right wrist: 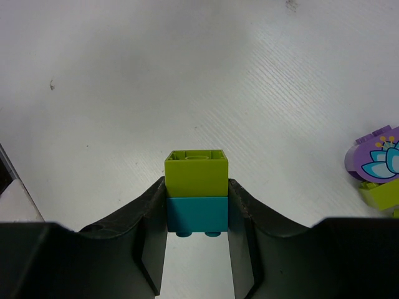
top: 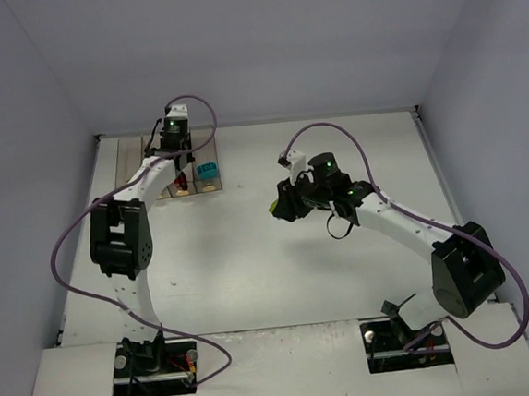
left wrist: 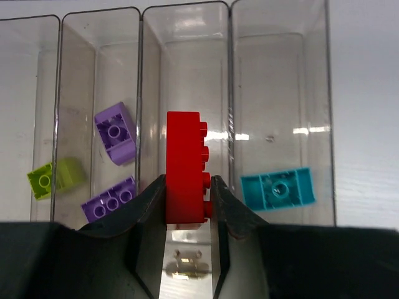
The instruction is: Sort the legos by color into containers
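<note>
At the near edge of the white surface (top: 253, 282) the two arm bases are bolted side by side, and a purple cable (top: 66, 262) loops off each arm.

The right fingers (right wrist: 146, 218) are closed on a stacked pair (right wrist: 196, 190), a lime block clipped onto a teal one. The teal block's studs point down and the pair hangs over bare surface near the middle. At the right edge of the wrist view lies a purple piece (right wrist: 376, 154) printed with a teal and white flower. It touches a lime block (right wrist: 381, 195) that the frame cuts off. No readable writing shows on any of them.

The left arm (top: 124, 238) reaches toward the far left corner. The left fingers (left wrist: 149, 205) pinch a red brick (left wrist: 185, 162) by its flat faces, on edge, with the studs facing the right side of the wrist view.

Beyond it stands the row of four clear bins (left wrist: 141, 75), and the red brick lines up with the third from the left. The second bin holds two purple bricks (left wrist: 116, 132). The fourth holds a teal brick (left wrist: 277, 189). A lime brick (left wrist: 55, 176) shows across the wall between the first and second bins, and I cannot tell which one it lies in.
</note>
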### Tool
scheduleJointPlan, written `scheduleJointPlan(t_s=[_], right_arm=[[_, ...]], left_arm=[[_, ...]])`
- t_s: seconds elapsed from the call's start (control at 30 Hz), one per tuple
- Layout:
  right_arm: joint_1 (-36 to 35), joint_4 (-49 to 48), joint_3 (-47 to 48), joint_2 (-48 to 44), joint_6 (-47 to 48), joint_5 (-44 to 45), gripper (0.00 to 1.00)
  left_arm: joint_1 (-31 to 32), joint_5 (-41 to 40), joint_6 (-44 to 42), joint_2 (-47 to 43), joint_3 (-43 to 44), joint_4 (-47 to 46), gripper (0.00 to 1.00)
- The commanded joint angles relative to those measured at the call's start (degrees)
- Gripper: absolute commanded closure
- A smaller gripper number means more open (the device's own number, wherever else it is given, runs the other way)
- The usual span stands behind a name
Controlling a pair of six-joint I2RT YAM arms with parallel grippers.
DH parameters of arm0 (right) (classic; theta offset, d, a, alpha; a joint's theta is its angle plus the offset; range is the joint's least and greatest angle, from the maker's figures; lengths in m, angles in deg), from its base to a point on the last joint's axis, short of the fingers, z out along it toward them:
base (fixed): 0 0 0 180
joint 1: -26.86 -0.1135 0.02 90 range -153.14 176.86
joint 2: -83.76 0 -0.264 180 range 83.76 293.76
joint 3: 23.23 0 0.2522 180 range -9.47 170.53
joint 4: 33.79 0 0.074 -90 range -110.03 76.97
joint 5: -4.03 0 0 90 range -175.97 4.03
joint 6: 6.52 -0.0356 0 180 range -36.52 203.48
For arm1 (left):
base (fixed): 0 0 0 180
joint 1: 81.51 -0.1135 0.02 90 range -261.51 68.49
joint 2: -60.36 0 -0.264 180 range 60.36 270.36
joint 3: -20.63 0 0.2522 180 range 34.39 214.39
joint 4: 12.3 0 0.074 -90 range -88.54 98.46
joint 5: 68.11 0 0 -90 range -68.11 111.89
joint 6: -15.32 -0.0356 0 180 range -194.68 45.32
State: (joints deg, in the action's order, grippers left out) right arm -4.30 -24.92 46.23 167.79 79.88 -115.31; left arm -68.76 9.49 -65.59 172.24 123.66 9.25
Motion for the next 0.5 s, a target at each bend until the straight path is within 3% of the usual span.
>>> scheduleJointPlan(t_s=[0.0, 0.27, 0.47], right_arm=[[0.22, -1.88, -0.59, -3.96, 1.4, 0.34, 1.0], [0.22, -1.27, -1.04, -3.87, 2.8, 0.87, 1.0], [0.13, -1.18, 0.1, -2.82, 5.35, 0.25, 1.0]], left_arm=[[-1.94, -2.45, 0.76, 1.14, 6.08, 0.55, 0.89], [-2.65, 1.68, 1.02, 5.46, 9.43, 1.0, 0.49], [-2.38, 7.21, 6.37, 0.55, 8.72, 6.86, 0.4]])
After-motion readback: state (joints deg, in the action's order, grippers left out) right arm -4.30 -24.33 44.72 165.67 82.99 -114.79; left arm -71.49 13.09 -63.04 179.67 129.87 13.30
